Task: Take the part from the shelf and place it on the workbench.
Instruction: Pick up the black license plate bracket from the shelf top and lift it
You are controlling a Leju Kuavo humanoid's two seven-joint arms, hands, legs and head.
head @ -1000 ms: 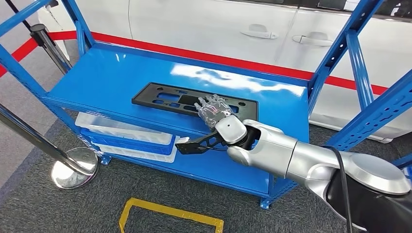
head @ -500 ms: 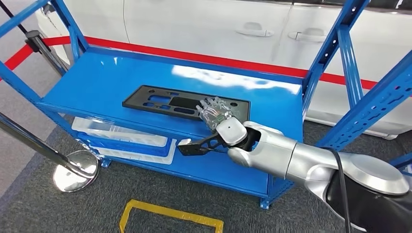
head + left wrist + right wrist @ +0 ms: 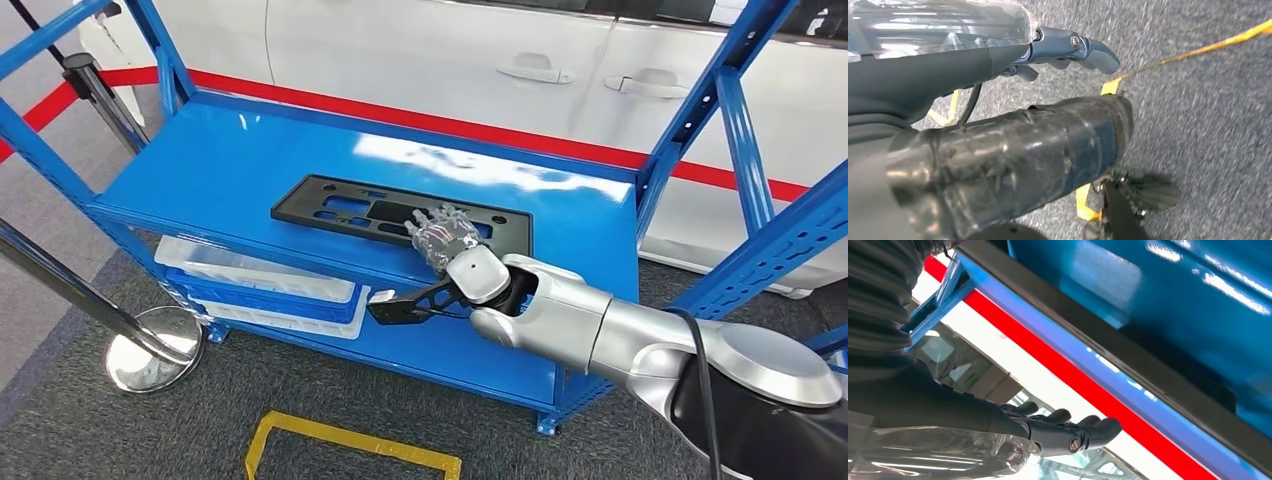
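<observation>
Black and flat, the long rectangular plastic part with cut-out slots [image 3: 400,212] lies on the top level of the glossy blue metal shelf [image 3: 230,160], running from about nine o'clock toward three o'clock of the picture's middle. In the head view the right hand [image 3: 447,232] in its clear cover lies over the part's right portion with fingers spread, hiding that stretch of it; whether the fingers press on the part or only hover cannot be told, and nothing is gripped. The right wrist view looks along the part's dark edge [image 3: 1108,347] from low down, with the right hand's dark fingers [image 3: 1068,427] extended side by side and apart from that edge, a red barrier belt in front of the white car body [image 3: 420,50] beyond. On the shelf's lower level, at eight o'clock, white and blue trays [image 3: 265,285] are partly hidden by the upper level's front edge. The left wrist view is blurred: the left hand [image 3: 998,100] hangs over grey carpet [image 3: 1208,125] crossed by yellow tape lines [image 3: 1193,50], its fingers lightly bent around nothing. At eight o'clock in the head view a chrome barrier post base [image 3: 150,345] stands on the carpet, its pole cut off by the frame.
</observation>
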